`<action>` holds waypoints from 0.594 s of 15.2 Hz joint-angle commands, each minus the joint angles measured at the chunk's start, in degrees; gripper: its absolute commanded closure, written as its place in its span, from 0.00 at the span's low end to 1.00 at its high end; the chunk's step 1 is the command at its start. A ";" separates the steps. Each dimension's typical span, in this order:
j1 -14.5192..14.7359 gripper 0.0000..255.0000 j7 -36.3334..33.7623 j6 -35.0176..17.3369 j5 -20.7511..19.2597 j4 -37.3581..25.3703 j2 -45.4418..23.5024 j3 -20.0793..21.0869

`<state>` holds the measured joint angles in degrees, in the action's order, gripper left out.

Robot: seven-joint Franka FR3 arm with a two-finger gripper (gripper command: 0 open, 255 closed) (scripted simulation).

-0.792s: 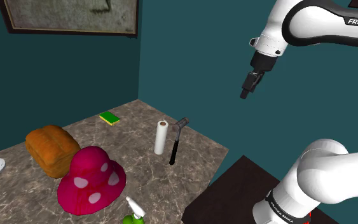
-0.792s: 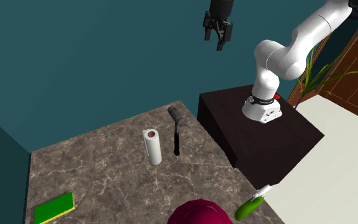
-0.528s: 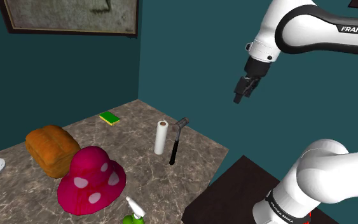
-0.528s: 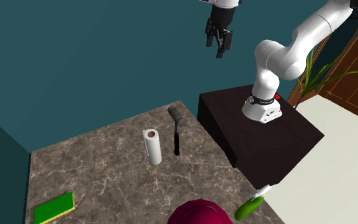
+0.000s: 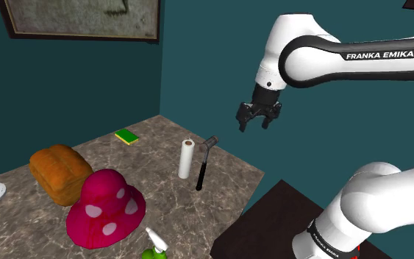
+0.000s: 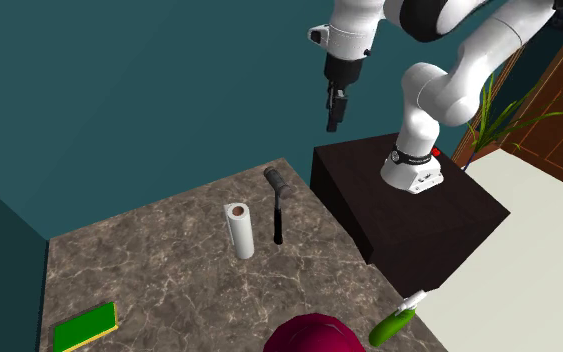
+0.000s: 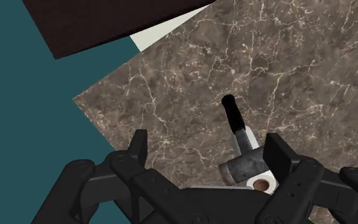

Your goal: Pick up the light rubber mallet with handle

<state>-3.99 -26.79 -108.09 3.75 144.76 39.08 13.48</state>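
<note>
While its two black fingers stand wide apart with nothing between them, the gripper (image 5: 257, 121) hangs high over the far right corner of the marbled tabletop (image 5: 161, 206) in the shoulder view. The mallet (image 5: 203, 163) stands upright below it, off toward that view's left and well apart from the fingertips. Its grey head is at the top, and its dark handle runs down to the tabletop. A white paper towel roll (image 5: 187, 159) stands just beside the mallet on that view's left and would likely crowd a descent onto the handle.
</note>
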 commanded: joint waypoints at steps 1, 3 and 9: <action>-1.39 0.00 -8.01 -2.76 1.21 -1.03 -3.74 3.48; -3.02 0.00 -15.46 -5.49 1.77 -2.30 -7.84 6.81; -8.94 0.00 -38.81 -12.53 -0.90 -8.83 -22.42 15.76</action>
<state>-11.87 -60.98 -119.54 3.66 137.30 19.35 27.78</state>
